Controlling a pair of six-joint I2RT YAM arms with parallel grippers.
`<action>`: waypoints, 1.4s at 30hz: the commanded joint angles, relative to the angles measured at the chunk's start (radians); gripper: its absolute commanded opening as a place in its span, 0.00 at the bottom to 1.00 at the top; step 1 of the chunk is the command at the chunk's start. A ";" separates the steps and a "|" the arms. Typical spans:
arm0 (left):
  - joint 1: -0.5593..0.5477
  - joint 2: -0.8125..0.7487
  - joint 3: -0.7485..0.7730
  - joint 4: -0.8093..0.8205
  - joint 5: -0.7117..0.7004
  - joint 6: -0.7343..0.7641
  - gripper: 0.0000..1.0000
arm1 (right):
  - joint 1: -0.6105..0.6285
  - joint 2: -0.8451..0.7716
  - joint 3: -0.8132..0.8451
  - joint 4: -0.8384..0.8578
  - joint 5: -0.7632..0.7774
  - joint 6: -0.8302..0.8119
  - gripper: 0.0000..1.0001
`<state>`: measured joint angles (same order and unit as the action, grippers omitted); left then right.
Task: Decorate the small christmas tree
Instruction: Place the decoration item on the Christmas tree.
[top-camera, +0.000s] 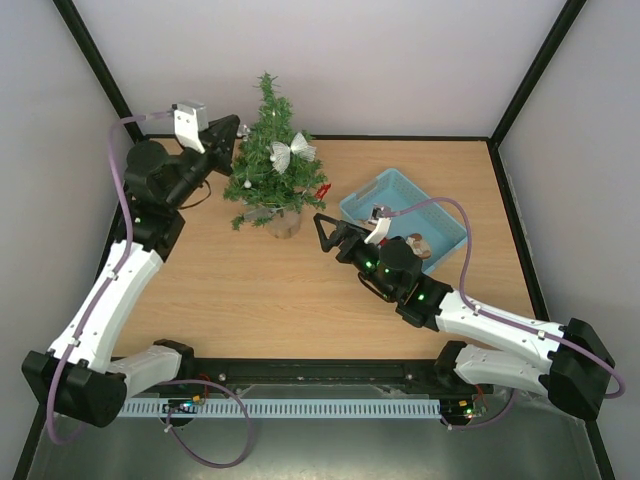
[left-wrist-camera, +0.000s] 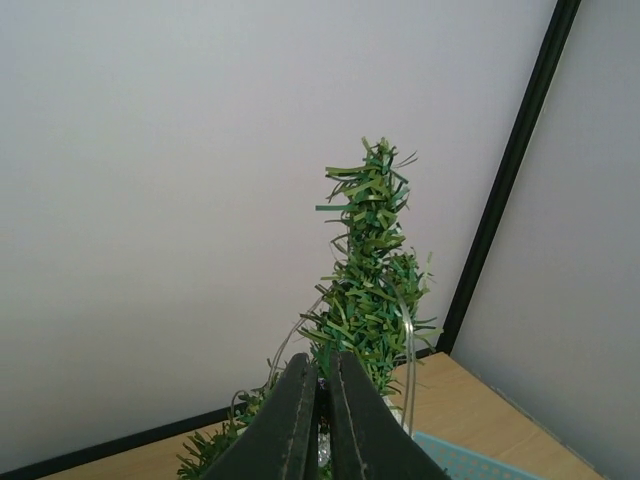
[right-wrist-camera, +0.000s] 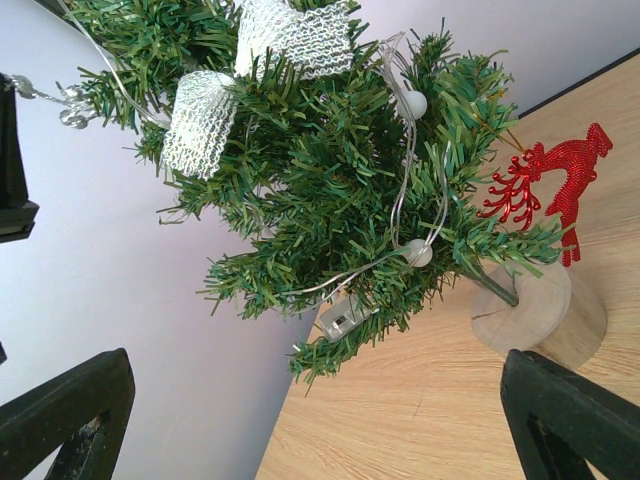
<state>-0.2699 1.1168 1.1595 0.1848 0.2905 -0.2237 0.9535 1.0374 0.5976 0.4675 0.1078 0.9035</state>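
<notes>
Greenery stands toward the far side of the wooden table (top-camera: 250, 290) in the overhead view. It is the small christmas tree (top-camera: 270, 165), set between the arms where both can reach. The left jaws sit at its upper branches. The right jaws face it from beside a light blue plastic basket (top-camera: 362, 190), probably the ornament supply.

Left wrist view: the jaws are pressed together below the tip, with something silvery between them that I cannot identify.

Right wrist view: the jaws are wide apart and empty, facing a silver mesh bow (right-wrist-camera: 200, 115) and a red glitter reindeer (right-wrist-camera: 550, 180) already hung.

One tree (top-camera: 268, 160), one basket (top-camera: 395, 190).
</notes>
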 joint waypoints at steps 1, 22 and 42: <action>-0.004 0.031 0.012 0.059 0.000 0.001 0.05 | 0.003 -0.021 0.033 -0.005 0.013 -0.014 0.98; -0.006 0.041 -0.122 0.164 0.094 0.023 0.06 | 0.003 -0.037 0.011 0.011 0.028 -0.018 0.98; -0.006 0.003 -0.090 0.121 0.066 -0.023 0.37 | 0.001 -0.135 0.033 -0.170 0.180 -0.148 0.98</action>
<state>-0.2714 1.1553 1.0370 0.3134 0.3653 -0.2474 0.9535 0.9333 0.5976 0.3874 0.1860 0.8333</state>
